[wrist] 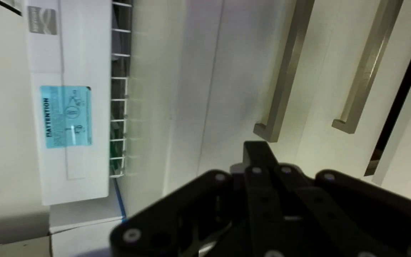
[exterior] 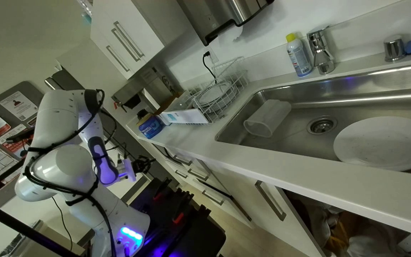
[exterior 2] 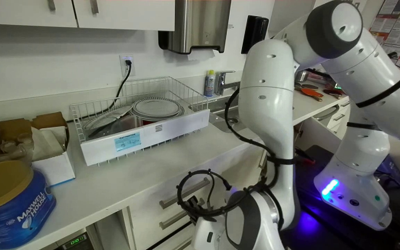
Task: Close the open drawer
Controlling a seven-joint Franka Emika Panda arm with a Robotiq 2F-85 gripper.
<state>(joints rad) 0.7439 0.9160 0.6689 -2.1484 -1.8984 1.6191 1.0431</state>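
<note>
The drawer has a flat white front and a slim bar handle and stands partly open low in the cabinet. In an exterior view its front [exterior: 223, 204] sticks out below a dark gap. In an exterior view only its upper part [exterior 2: 183, 239] shows, partly behind the arm. In the wrist view its front [wrist: 403, 150] is at the right edge, beside a dark gap with a bit of tan inside. My gripper [wrist: 260, 151] looks shut and empty, in front of the upper drawer fronts. It also shows in both exterior views [exterior: 151, 162] [exterior 2: 196, 205], partly hidden by cables in the latter.
Two closed drawers with bar handles [wrist: 280, 89] [wrist: 366, 78] sit above the open one. The counter [exterior 2: 116, 187] holds a dish rack [exterior 2: 144, 132] and a coffee tub [exterior 2: 12, 205]. A cupboard door [exterior: 280, 210] stands open beside brownish clutter [exterior: 348, 228].
</note>
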